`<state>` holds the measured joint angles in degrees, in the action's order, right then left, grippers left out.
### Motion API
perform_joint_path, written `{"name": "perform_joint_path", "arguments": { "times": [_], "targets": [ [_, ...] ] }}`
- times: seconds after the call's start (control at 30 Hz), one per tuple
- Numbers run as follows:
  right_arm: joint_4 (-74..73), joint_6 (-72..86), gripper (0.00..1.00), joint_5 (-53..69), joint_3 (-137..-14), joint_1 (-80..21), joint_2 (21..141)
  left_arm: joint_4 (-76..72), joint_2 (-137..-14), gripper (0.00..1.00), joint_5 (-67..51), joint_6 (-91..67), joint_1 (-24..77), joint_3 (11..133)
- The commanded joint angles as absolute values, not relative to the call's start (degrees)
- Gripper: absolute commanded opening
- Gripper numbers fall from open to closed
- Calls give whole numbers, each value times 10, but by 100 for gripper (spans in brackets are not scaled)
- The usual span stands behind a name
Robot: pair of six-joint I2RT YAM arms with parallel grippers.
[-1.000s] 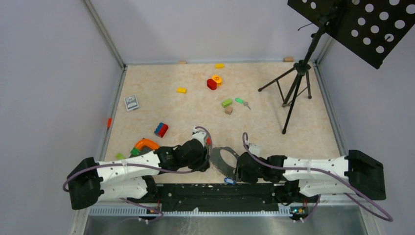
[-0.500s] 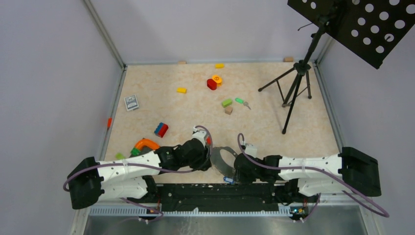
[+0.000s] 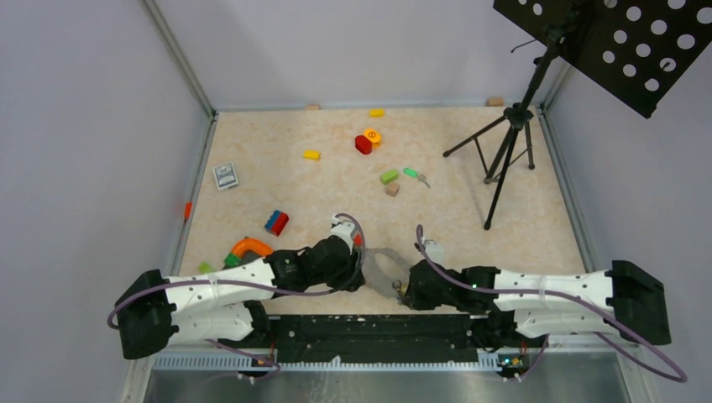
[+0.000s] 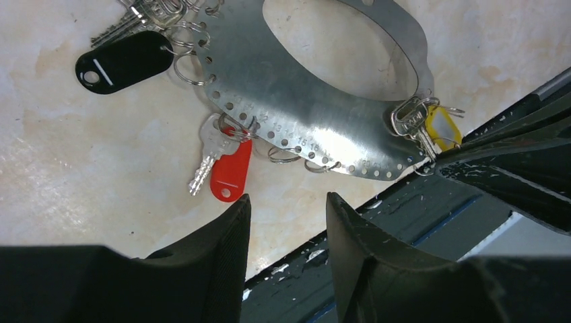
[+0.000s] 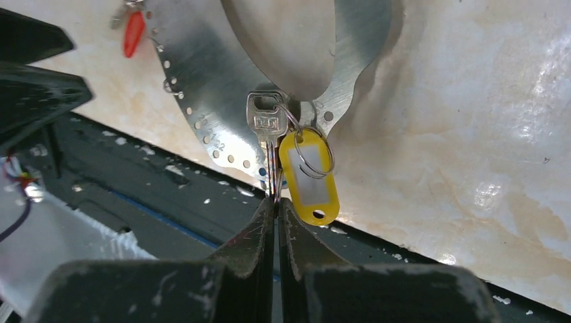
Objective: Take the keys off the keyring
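The keyring (image 3: 384, 267) is a wide grey perforated metal loop tilted at the near table edge between both arms. On small rings hang a silver key with a red tag (image 4: 229, 173), a black tag (image 4: 124, 60) with more keys, and a silver key (image 5: 268, 131) with a yellow tag (image 5: 308, 176). My right gripper (image 5: 277, 200) is shut on the blade of the yellow-tagged key, which is still ringed to the keyring (image 5: 202, 74). Just short of the red tag, my left gripper (image 4: 287, 202) stands open and holds nothing.
A black rail (image 3: 369, 327) runs along the near edge under both grippers. Left lie an orange curved toy (image 3: 249, 247) and a red-blue block (image 3: 276, 222). Farther back are a green-headed key (image 3: 415, 175), coloured blocks and a tripod stand (image 3: 504, 159).
My right gripper has closed onto the yellow-tagged key's blade. The right arm has shifted a little. The left arm and its jaws have held still.
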<state>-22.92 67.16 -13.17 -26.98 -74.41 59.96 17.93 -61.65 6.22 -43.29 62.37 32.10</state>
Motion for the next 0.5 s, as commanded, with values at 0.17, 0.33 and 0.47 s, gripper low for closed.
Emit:
{"name": "perform_joint_path", "arguments": {
  "times": [0.17,0.33,0.47],
  "targets": [
    [-197,623,0,-144,-275,-751,471,92,-568,53,8,-386,627,331],
    [-165,606,0,-119,-281,-751,440,11,-542,57,-58,-355,627,310],
    [-174,596,0,-124,-296,-751,436,19,-530,59,-59,-320,627,323]
  ]
}}
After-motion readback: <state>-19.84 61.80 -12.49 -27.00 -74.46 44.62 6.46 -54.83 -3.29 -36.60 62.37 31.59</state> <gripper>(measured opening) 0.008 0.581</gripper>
